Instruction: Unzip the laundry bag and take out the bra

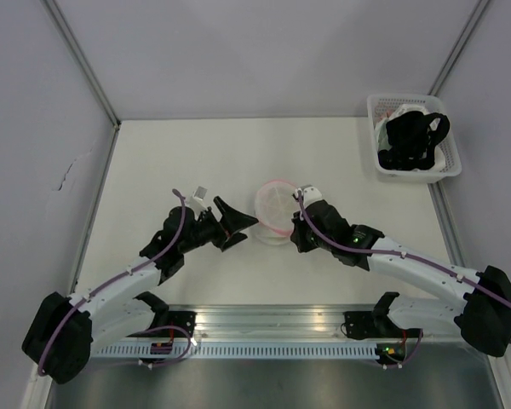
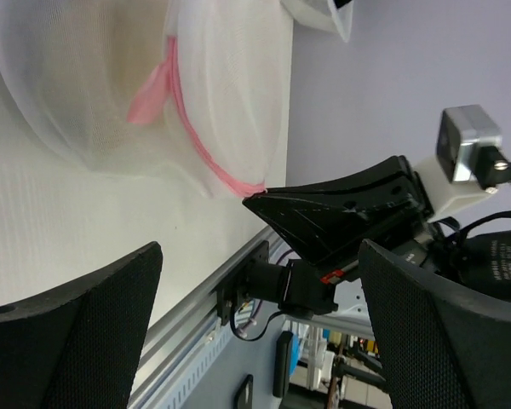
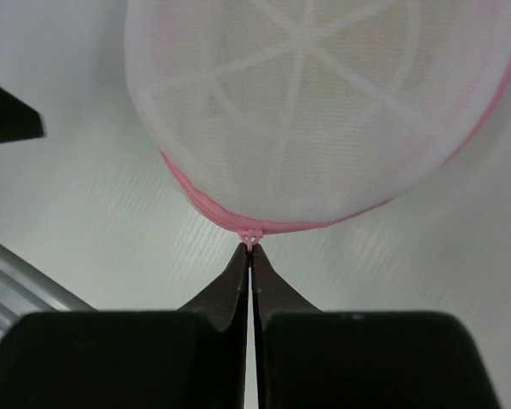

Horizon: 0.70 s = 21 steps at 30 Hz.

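White tabletop (image 1: 153, 162) between grey walls. At its centre we see the laundry bag (image 1: 275, 204), pink-trimmed round its rim. Our right gripper (image 3: 251, 252) is clenched on the zipper pull (image 3: 251, 239) at the bag's near edge; our left gripper (image 1: 238, 223) gapes wide just left of the bag, grasping nothing.

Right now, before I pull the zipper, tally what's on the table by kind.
Mesh laundry bag: 1
White basket: 1
Black garment, in the basket: 1
Total: 3
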Each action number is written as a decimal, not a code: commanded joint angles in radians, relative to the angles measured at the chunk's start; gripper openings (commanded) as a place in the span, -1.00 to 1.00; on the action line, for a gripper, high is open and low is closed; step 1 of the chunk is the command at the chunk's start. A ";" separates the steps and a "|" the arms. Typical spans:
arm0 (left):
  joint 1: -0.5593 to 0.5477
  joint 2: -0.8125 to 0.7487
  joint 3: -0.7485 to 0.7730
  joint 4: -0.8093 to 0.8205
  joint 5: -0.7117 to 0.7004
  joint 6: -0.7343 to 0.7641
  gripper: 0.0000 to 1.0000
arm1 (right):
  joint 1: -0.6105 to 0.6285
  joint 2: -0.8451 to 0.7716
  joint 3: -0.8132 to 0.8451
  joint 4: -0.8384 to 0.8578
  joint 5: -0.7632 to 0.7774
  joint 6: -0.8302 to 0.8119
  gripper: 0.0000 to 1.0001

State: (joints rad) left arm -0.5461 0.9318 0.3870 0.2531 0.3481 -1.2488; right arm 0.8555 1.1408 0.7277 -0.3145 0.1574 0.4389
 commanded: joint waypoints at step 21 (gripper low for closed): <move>-0.167 0.504 0.165 0.420 0.019 -0.127 0.43 | -0.001 -0.023 0.003 0.048 -0.259 -0.060 -0.99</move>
State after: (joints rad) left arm -0.7090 1.4200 0.5343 0.5888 0.3695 -1.3533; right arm 0.8547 1.1408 0.7269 -0.2771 -0.0914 0.3985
